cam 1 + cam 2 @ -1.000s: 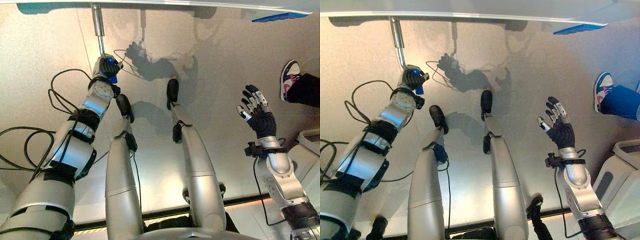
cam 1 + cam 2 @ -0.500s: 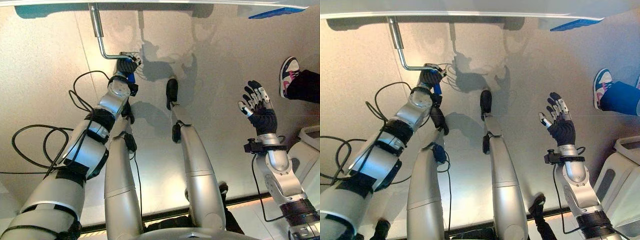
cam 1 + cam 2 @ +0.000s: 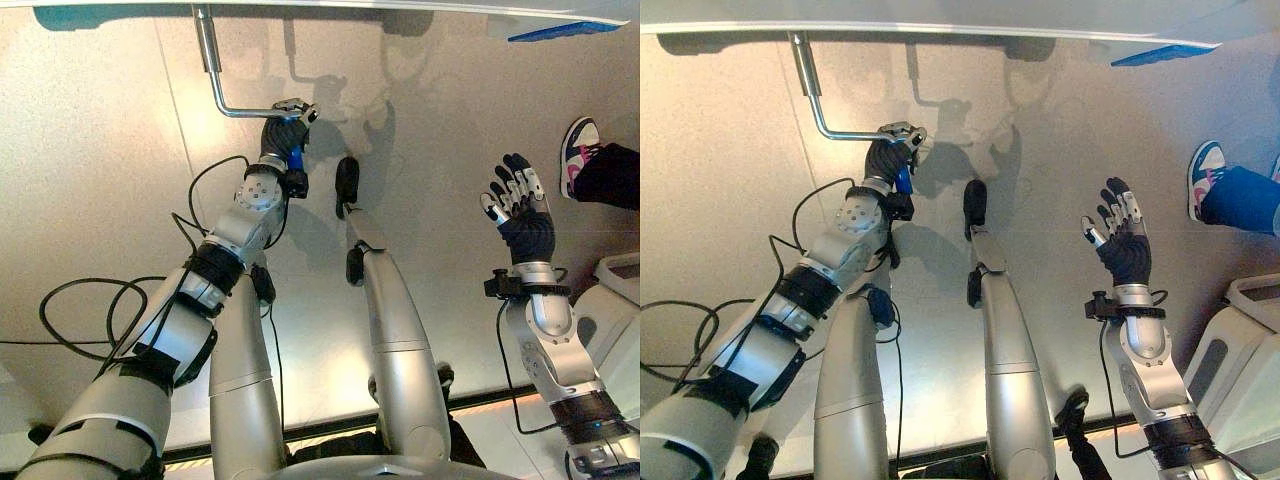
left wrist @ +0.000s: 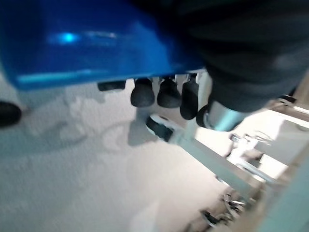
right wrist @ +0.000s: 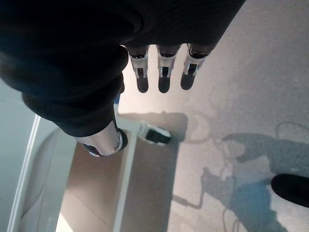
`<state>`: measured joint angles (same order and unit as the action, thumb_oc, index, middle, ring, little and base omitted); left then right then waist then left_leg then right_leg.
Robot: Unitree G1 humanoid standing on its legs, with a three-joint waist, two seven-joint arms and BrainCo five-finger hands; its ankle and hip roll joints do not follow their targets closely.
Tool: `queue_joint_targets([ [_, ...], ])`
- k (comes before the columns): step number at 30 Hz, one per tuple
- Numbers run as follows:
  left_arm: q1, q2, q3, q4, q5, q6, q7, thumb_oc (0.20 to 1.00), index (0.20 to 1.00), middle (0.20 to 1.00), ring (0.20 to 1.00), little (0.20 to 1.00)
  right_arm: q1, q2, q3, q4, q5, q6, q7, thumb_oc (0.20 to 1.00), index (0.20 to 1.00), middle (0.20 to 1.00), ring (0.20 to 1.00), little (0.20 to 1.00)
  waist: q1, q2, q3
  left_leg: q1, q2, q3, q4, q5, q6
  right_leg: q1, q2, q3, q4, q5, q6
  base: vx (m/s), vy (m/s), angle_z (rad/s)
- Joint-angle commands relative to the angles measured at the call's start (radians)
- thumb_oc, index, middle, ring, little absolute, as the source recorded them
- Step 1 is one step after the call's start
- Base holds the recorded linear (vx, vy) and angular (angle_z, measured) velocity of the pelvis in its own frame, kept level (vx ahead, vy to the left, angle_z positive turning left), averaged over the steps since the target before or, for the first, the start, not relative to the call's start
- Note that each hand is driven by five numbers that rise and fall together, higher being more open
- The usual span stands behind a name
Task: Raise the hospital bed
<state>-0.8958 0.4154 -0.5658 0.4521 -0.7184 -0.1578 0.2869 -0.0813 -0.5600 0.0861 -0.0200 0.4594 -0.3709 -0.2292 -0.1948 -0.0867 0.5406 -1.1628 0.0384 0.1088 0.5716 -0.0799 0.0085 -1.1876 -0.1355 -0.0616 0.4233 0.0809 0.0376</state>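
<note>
A metal crank (image 3: pixel 226 104) hangs from the bed's edge (image 3: pixel 300 6) at the top of the eye views. Its shaft drops from the bed, then bends sideways toward the middle. My left hand (image 3: pixel 284 131) is shut round the crank's handle at the end of that bend, its arm stretched forward; its dark fingertips (image 4: pixel 164 93) show curled in the left wrist view, beside a metal bar (image 4: pixel 212 164). My right hand (image 3: pixel 1123 250) is held up in the air at the right, open, fingers (image 5: pixel 161 72) straight and spread, touching nothing.
A person's shoe and trouser leg (image 3: pixel 585 155) stand at the right edge. A blue part (image 3: pixel 560 32) sticks out under the bed at top right. A white-grey unit (image 3: pixel 1252 340) sits at the lower right. Pale floor lies between.
My left hand has swung the crank handle from below the shaft out to the right, and the arm has stretched after it. The right hand has barely moved.
</note>
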Motion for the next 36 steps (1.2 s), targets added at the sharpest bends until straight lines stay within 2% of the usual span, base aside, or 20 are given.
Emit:
queue_joint_targets([
  [1,-0.006,-0.068,-0.009,-0.243,-0.026,-0.096,-0.093,0.2,0.2,0.2,0.2,0.2,0.028,-0.037,-0.073,-0.047,-0.015,-0.041,-0.016,1.0,1.0,1.0,1.0,1.0,0.04,0.047,-0.021,0.024,0.016,-0.096,-0.058,0.019,-0.075,0.035,-0.056,-0.007,0.135,-0.129,0.118,0.0,0.0,0.0],
  [3,0.009,-0.06,-0.007,-0.266,-0.028,-0.095,-0.095,0.2,0.2,0.2,0.2,0.2,0.031,-0.035,-0.074,-0.048,-0.019,-0.039,-0.015,1.0,1.0,1.0,1.0,1.0,0.043,0.049,-0.021,0.023,0.016,-0.096,-0.058,0.019,-0.075,0.034,-0.057,-0.008,0.136,-0.128,0.118,0.0,0.0,0.0],
  [9,0.106,0.041,0.065,-0.433,-0.07,-0.112,-0.114,0.2,0.2,0.2,0.2,0.2,0.06,-0.026,-0.098,-0.06,-0.034,-0.032,-0.005,1.0,1.0,1.0,1.0,1.0,0.06,0.062,-0.021,0.025,0.01,-0.101,-0.062,0.02,-0.074,0.038,-0.061,-0.012,0.135,-0.128,0.116,0.0,0.0,0.0],
  [11,0.163,0.1,0.113,-0.497,-0.085,-0.12,-0.119,0.2,0.2,0.2,0.2,0.2,0.078,-0.019,-0.108,-0.066,-0.037,-0.029,0.003,1.0,1.0,1.0,1.0,1.0,0.07,0.069,-0.021,0.028,0.009,-0.104,-0.064,0.021,-0.074,0.041,-0.063,-0.015,0.137,-0.13,0.115,0.0,-0.001,0.02],
  [17,0.301,0.206,0.235,-0.615,-0.107,-0.143,-0.122,0.2,0.2,0.2,0.2,0.2,0.107,-0.015,-0.115,-0.07,-0.049,-0.023,0.02,1.0,1.0,1.0,1.0,1.0,0.087,0.077,-0.021,0.04,0.004,-0.107,-0.069,0.022,-0.077,0.057,-0.068,-0.02,0.134,-0.132,0.113,0.0,0.003,0.01],
  [19,0.318,0.218,0.254,-0.627,-0.109,-0.146,-0.122,0.2,0.2,0.2,0.2,0.2,0.111,-0.017,-0.115,-0.07,-0.049,-0.022,0.026,1.0,1.0,1.0,1.0,1.0,0.089,0.079,-0.021,0.04,0.003,-0.108,-0.07,0.022,-0.078,0.059,-0.069,-0.021,0.133,-0.131,0.113,0.0,0.004,0.02],
  [26,0.456,0.319,0.417,-0.687,-0.098,-0.181,-0.105,0.2,0.2,0.2,0.2,0.2,0.143,-0.028,-0.136,-0.067,-0.055,-0.021,0.045,1.0,1.0,1.0,1.0,1.0,0.11,0.093,-0.021,0.053,-0.001,-0.112,-0.072,0.02,-0.082,0.076,-0.077,-0.026,0.131,-0.135,0.113,0.0,0.009,0.02],
  [36,0.624,0.422,0.61,-0.671,-0.037,-0.202,-0.08,0.2,0.2,0.2,0.2,0.2,0.173,-0.051,-0.162,-0.064,-0.067,-0.03,0.066,1.0,1.0,1.0,1.0,1.0,0.132,0.114,-0.021,0.059,-0.001,-0.111,-0.067,0.016,-0.083,0.091,-0.083,-0.028,0.127,-0.137,0.113,0.0,0.0,0.0],
])
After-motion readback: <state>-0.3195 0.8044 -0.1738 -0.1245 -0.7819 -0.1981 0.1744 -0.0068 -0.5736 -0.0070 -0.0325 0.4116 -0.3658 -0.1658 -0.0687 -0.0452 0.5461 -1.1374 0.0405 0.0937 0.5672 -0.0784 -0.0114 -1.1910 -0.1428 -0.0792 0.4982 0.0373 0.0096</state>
